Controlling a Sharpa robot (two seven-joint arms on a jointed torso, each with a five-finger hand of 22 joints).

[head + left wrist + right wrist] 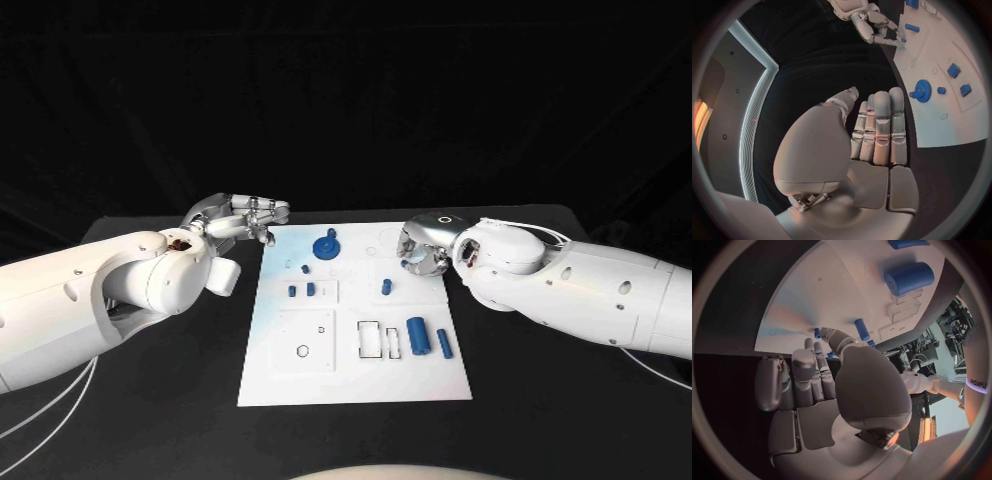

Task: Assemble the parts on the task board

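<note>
Task board [289,385], white, mid-desk, between both hands. Left hand [242,216]: fingers extended together, holding nothing, beside the board's far corner. Right hand [423,247]: fingers empty, over the board's edge. Gear [327,246], cylinder [417,335] and small parts lie loose; assembly apparently barely begun.

head view dim overall: black table [159,400] and backdrop swallow detail, while the white task board [361,380] is evenly lit with a faint blue tint near its upper left. wrist views show strong fisheye bending and dark rims; bright strip light [754,115] at one edge.
</note>
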